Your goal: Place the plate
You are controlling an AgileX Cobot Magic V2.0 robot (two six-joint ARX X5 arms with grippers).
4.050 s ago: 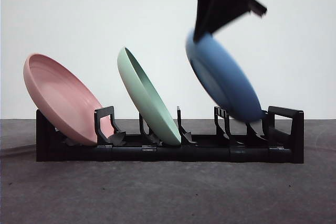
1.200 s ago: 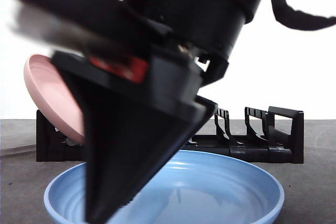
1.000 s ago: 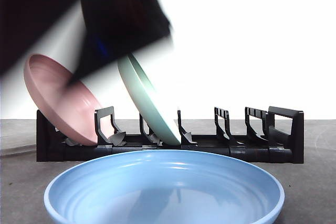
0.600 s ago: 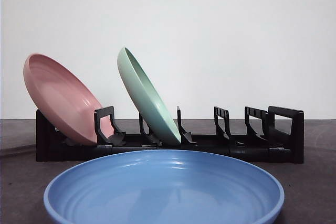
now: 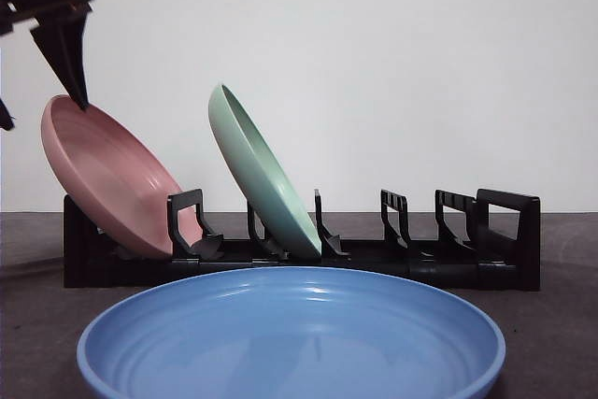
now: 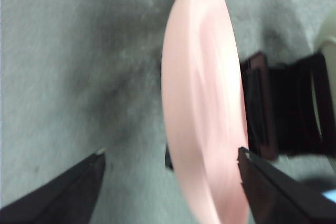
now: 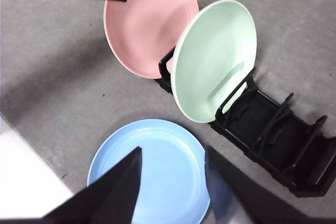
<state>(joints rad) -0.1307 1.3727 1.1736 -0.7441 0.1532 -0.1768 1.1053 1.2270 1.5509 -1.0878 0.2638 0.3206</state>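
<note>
One pink plate (image 6: pixel 202 103) is straddled edge-on by the spread left gripper (image 6: pixel 170 158), poised directly above its upper rim; the right gripper (image 7: pixel 173 174), open too, hangs well off.

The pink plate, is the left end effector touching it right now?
Cannot tell. In the left wrist view the pink plate sits between the open jaws of the left end effector, with gaps showing. In the front view one jaw tip meets the plate's rim, but depth is unclear.

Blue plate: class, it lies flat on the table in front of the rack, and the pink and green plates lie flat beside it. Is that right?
Not quite. The blue plate lies flat before the rack, but the pink plate and green plate stand tilted in the rack's slots, as the front view shows.
</note>
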